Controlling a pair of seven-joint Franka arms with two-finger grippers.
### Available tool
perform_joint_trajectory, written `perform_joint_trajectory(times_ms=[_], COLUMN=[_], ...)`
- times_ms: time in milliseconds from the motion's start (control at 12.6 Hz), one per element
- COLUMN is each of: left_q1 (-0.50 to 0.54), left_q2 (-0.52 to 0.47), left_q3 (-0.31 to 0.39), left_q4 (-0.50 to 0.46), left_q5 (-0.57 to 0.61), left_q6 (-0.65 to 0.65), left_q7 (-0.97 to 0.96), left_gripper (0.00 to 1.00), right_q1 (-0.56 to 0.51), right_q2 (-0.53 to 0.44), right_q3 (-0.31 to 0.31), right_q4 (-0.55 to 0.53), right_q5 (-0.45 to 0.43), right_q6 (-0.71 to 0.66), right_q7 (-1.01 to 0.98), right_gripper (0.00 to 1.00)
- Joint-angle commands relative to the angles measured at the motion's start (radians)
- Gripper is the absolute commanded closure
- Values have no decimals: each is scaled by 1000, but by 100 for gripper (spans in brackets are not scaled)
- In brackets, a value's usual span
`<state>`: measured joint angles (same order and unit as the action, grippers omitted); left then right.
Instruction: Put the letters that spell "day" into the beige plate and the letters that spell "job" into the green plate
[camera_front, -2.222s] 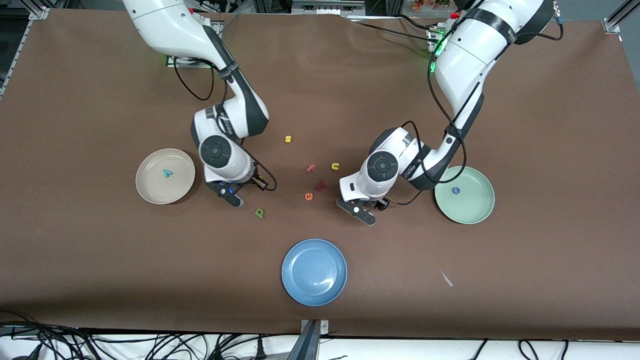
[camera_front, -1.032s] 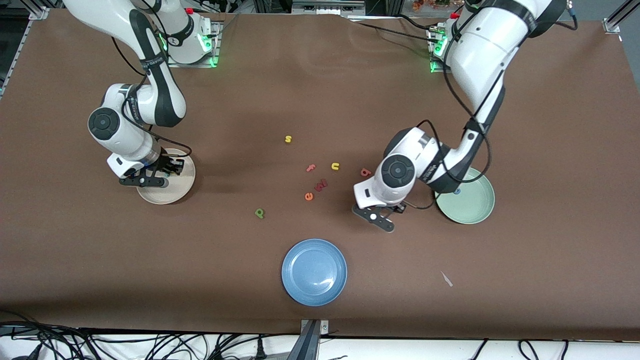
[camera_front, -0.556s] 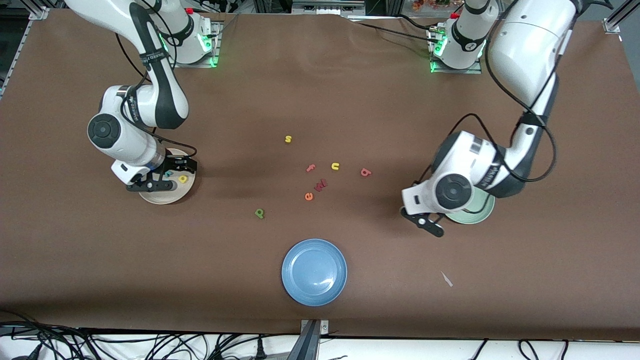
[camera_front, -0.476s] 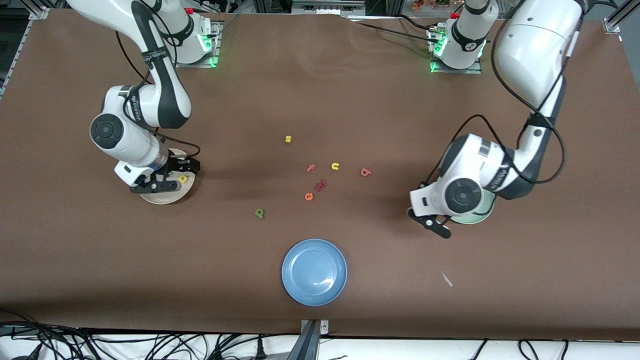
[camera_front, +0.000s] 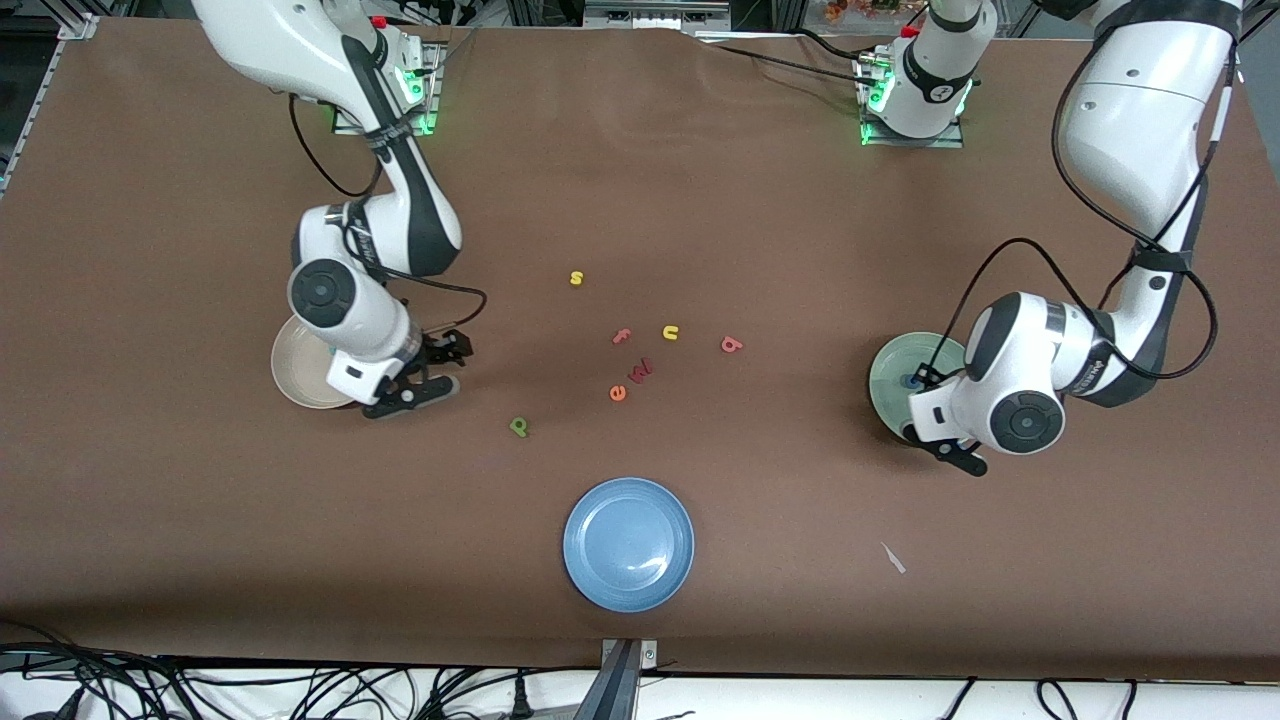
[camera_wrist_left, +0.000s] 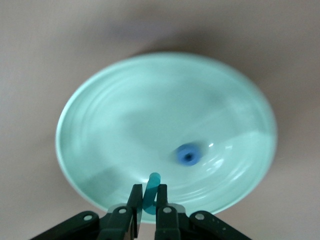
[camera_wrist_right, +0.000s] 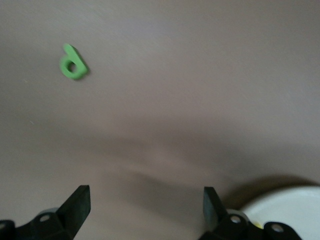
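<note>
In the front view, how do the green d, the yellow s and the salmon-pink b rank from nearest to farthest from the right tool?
Measured from the right tool, open beside the beige plate:
1. Green d, on the table toward the blue plate.
2. Yellow s, nearer the robots' bases.
3. Salmon-pink b, toward the left arm's end.

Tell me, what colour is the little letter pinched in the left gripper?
Teal letter, best seen in the left wrist view.
</note>
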<state>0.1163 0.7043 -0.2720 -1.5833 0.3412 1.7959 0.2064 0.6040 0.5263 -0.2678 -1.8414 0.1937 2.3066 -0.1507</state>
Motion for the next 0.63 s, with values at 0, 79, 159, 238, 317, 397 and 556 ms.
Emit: perform_joint_trajectory(times_ms=[0,79,159,238,317,397,556], left_q1=[40,68,75,79,80,80,79], left_q2=[-22,-20,-20,-22,-20,-20,-26], left_q3=[-12,-12,-12,-12,-13,-13,-21], left_q4=[-81,-108,-133,-138,-139,-138,-135], left_q5=[56,56,56,56,44,44,44], left_q6=[49,93,130,140,141,141,134], left_q7=[2,4,2,2,-4,-5,-1], left_gripper=[100,100,100,100,89,57,0], right_q1=[-6,-6,-6,-6,-6,-6,-6], right_q2=[111,145,173,194,216,239,261], right_q3=[30,47,58,68,79,93,99], right_q4=[155,197,220,226,228,229,231], right_q5=[16,13,12,12,10,7,-10], right_q6=[-10,-4,17,58,107,143,171], right_q7=[-32,-33,-39,-46,-61,-79,-99], right_gripper=[0,0,0,0,0,0,0])
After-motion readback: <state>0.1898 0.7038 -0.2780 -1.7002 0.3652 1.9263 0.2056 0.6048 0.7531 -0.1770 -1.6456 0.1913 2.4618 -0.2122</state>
